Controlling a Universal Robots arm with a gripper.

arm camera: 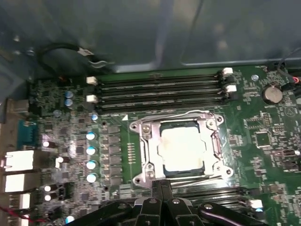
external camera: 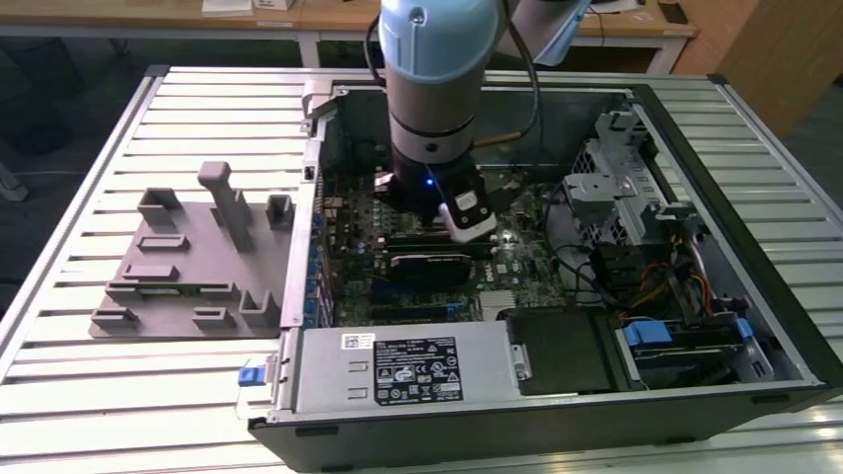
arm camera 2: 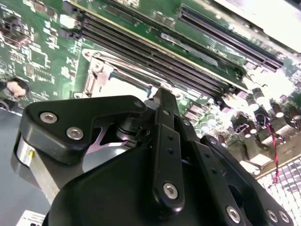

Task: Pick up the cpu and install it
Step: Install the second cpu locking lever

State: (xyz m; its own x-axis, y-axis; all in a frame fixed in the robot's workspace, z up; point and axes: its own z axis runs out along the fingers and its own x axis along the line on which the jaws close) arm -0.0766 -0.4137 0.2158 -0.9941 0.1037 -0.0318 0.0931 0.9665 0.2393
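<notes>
— What did the cpu look like to you?

— You had the flat square silver-topped cpu (arm camera: 181, 148) lying in the metal socket frame (arm camera: 141, 155) on the green motherboard (arm camera: 263, 141), beside the black memory slots (arm camera: 160, 92).

— And your black gripper (arm camera: 162, 186)?

— Its fingertips were pressed together, holding nothing, just at the frame's edge. The exterior view added the grey fixture block (external camera: 197, 257) on the slatted counter (external camera: 79, 395).

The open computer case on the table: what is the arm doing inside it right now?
A single robot arm reaches down into the open computer case, with its end effector just above the motherboard. In the first wrist view, the cpu already lies flat within the metal socket frame, below the row of memory slots. The end effector's tip sits at the socket's edge, beside the chip. A grey fixture tray rests outside the case.
</notes>
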